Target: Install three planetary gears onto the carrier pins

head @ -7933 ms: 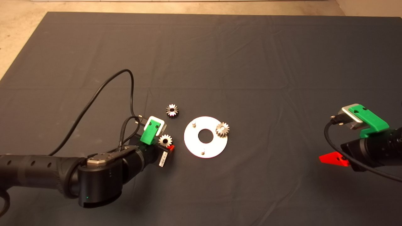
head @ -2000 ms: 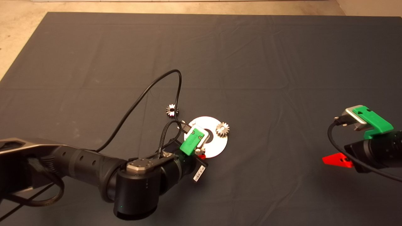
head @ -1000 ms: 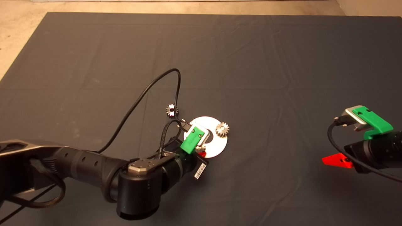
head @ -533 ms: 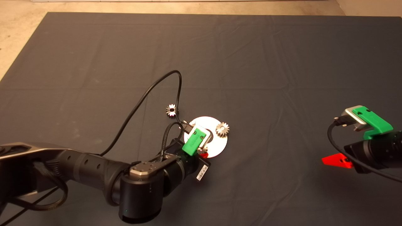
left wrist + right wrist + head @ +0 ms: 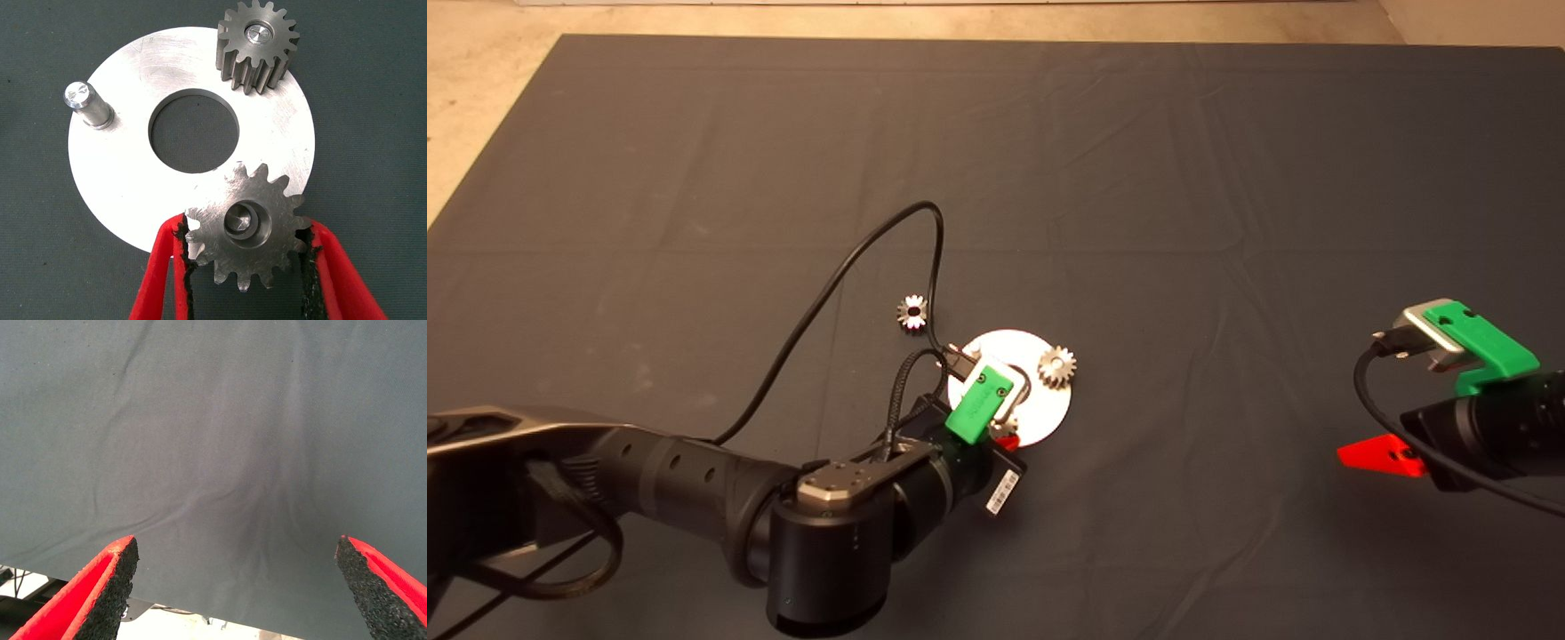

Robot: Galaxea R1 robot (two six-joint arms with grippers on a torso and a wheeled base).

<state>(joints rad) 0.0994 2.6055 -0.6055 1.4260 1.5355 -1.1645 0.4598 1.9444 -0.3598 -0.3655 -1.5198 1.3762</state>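
Since the earlier shot I'd swung the left gripper (image 5: 245,273) from the mat over the disc (image 5: 127,180), clenched on a gear (image 5: 248,230), pin tip showing inside its bore, needing a straight push down. Right gripper (image 5: 237,587) idled wide apart.

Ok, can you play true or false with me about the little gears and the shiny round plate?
1. The left gripper holds a gear over a pin on the disc. True.
2. All three gears are on the disc. False: one loose gear lies on the mat beside it.
3. One pin is bare. True.
4. The right gripper holds a gear. False: it is open and empty, out at the mat's right side.
5. A seated gear sits on its pin at the disc's edge. True.
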